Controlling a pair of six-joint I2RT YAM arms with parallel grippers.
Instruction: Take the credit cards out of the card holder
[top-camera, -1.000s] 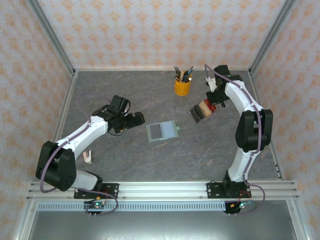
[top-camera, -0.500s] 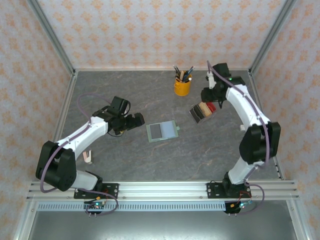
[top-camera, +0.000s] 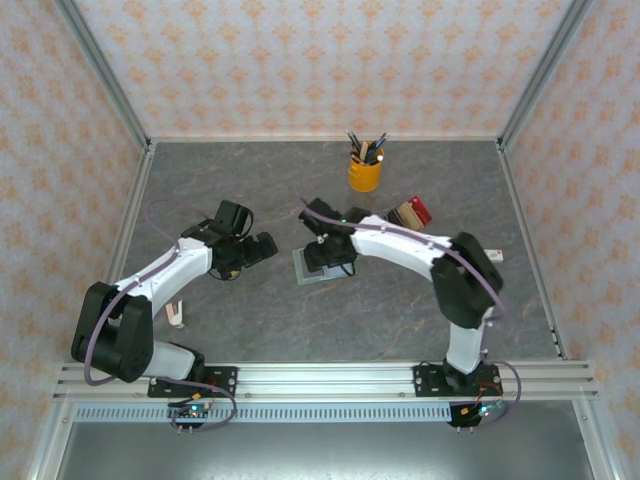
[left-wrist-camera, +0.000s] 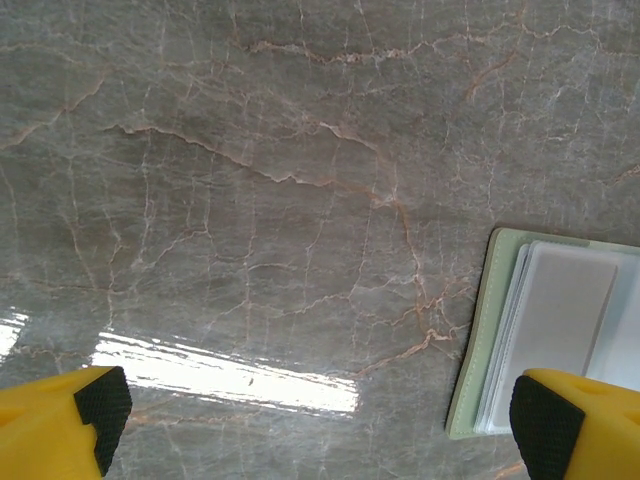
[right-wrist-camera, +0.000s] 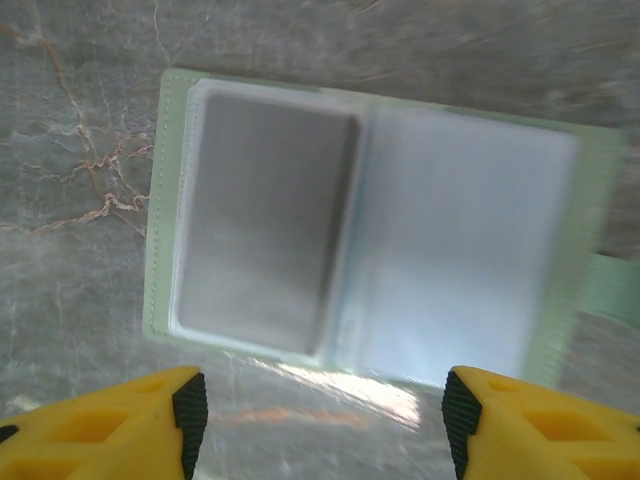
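The card holder (top-camera: 309, 276) is a sage-green wallet lying open and flat mid-table, partly covered by my right arm. In the right wrist view the card holder (right-wrist-camera: 375, 230) shows two clear pockets. A grey card-shaped sheet (right-wrist-camera: 262, 215) fills the left one, and I cannot tell if it is one of the credit cards. My right gripper (right-wrist-camera: 325, 412) hovers open just above the wallet's near edge, nothing between its fingers. My right gripper (top-camera: 326, 260) sits over the wallet from above. My left gripper (top-camera: 264, 247) stands wide open left of it. In the left wrist view my left gripper (left-wrist-camera: 322, 415) is over bare table, the card holder's edge (left-wrist-camera: 490, 330) beside its right finger.
A cluster of dark, tan and red upright blocks (top-camera: 408, 213) stands right of the wallet. A yellow cup of pens (top-camera: 364, 174) is at the back centre. A small pale object (top-camera: 176, 314) lies near the left arm's base.
My right arm has swung left from the block cluster to above the card holder, and its jaws have opened. The left gripper has drawn back slightly to the left.
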